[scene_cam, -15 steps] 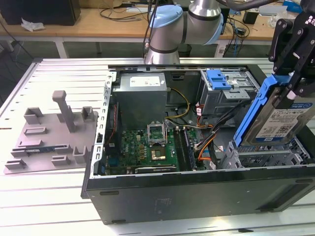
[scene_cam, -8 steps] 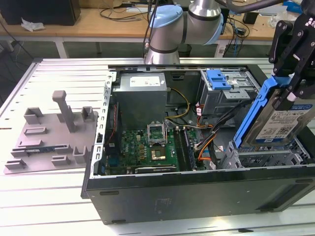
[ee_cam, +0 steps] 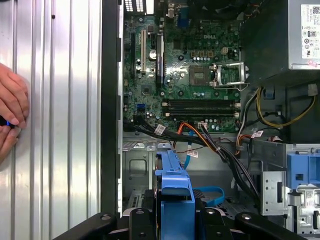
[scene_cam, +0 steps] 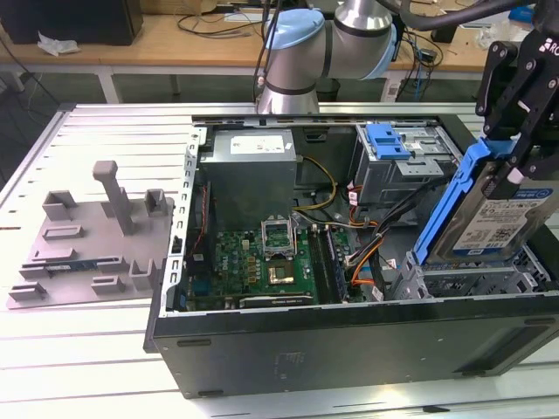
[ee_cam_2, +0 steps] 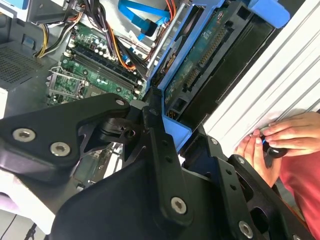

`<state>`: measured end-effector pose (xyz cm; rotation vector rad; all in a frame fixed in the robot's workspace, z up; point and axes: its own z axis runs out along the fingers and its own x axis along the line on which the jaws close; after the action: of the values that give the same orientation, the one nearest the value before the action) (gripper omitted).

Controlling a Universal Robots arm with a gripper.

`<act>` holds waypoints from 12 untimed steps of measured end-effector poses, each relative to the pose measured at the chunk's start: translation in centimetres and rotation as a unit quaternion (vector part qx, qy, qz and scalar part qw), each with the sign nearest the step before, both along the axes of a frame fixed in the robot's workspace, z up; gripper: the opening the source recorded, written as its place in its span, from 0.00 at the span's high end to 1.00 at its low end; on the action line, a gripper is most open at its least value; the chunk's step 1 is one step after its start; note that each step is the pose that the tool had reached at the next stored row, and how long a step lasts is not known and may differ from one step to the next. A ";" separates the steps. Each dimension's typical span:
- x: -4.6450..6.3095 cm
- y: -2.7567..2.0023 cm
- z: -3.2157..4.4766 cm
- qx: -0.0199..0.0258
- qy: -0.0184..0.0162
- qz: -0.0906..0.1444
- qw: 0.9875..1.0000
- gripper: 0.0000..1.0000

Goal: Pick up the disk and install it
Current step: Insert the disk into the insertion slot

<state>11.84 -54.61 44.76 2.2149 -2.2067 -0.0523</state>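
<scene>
Gripper (scene_cam: 517,166) opening on disk (scene_cam: 502,223), tilted at drive cage (scene_cam: 463,281) in case (scene_cam: 349,349), exterior view's right. Disk's far edge cut off by frame; its lower end hides part of cage.

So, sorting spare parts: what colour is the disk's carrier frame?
The frame is blue, clearest in the exterior view.

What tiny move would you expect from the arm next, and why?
Probably opening the jaws further to let go of the disk at the grey drive cage: the jaws are already opening, with it tilted at that cage in the open computer case.
</scene>
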 end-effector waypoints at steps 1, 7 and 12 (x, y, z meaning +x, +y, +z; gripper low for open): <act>0.0 0.00 -0.08 0.000 0.000 0.000 1.000 0.63; 0.0 0.00 -0.38 0.000 0.000 0.000 1.000 0.63; 0.0 0.00 -0.68 0.000 0.000 0.000 1.000 0.63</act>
<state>11.84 -54.61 44.09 2.2149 -2.2066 -0.0523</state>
